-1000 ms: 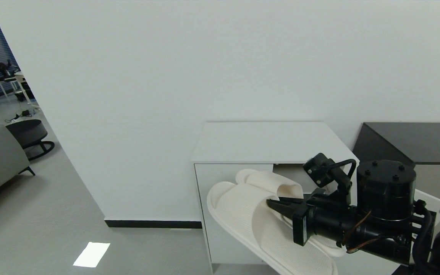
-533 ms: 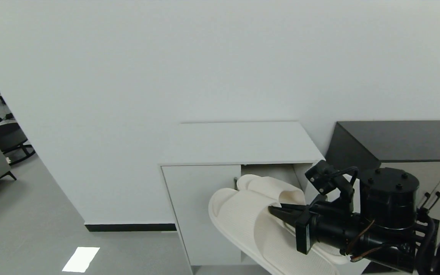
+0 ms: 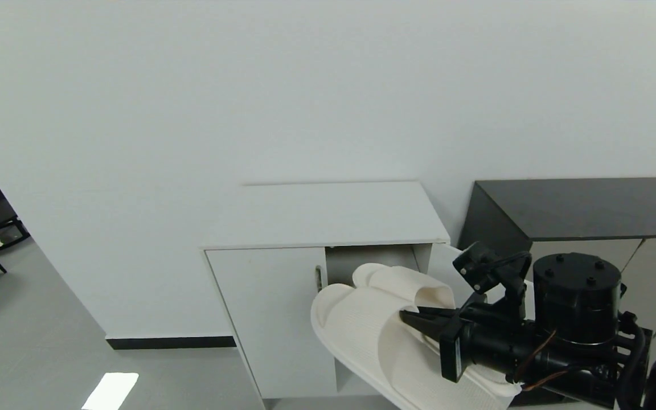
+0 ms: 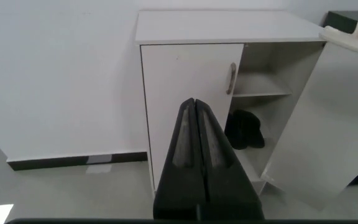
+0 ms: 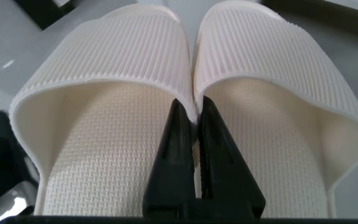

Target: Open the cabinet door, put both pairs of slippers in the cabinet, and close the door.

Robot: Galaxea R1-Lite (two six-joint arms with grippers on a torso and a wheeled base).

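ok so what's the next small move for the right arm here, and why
Probably ease the right gripper forward, toward the open right side of the cabinet. It is shut on the white slippers, the cabinet door stands open, and a dark pair already lies on the lower level; the shelf above it looks free.

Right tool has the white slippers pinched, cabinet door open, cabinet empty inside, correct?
Not empty: the left wrist view shows a dark pair of slippers in the cabinet, under the shelf. The right tool does pinch the white slippers, and the door is open.
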